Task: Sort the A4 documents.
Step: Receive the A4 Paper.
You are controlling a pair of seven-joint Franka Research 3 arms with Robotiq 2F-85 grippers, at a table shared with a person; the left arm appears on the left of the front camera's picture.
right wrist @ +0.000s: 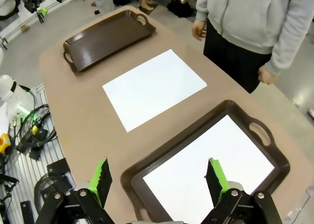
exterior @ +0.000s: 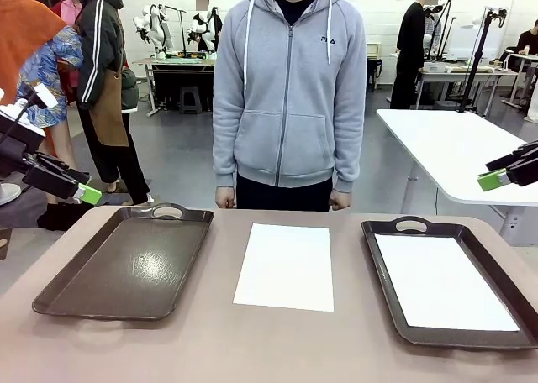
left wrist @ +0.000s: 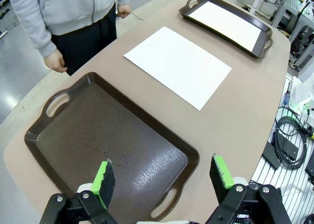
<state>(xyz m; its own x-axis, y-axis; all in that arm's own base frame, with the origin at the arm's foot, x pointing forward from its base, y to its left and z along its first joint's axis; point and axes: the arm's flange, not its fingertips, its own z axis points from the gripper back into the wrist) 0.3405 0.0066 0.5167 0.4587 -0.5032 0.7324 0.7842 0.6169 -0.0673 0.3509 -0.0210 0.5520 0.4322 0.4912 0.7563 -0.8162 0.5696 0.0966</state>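
One white A4 sheet (exterior: 285, 266) lies flat on the bare table between two dark brown trays; the same sheet (left wrist: 177, 64) (right wrist: 153, 86) shows in both wrist views. A second sheet (exterior: 441, 281) (right wrist: 211, 170) lies inside the right tray (exterior: 382, 275). The left tray (exterior: 126, 263) (left wrist: 103, 140) holds nothing. My left gripper (exterior: 82, 191) hangs open above the table's left edge, over the left tray's near end (left wrist: 164, 180). My right gripper (exterior: 498, 178) is open, raised at the far right above the right tray (right wrist: 159, 177).
A person in a grey hoodie (exterior: 288, 89) stands at the far side of the table, hands (exterior: 224, 198) down at the edge. Cables (left wrist: 289, 135) lie on the slatted metal base beside the table. Another white table (exterior: 454, 148) stands behind on the right.
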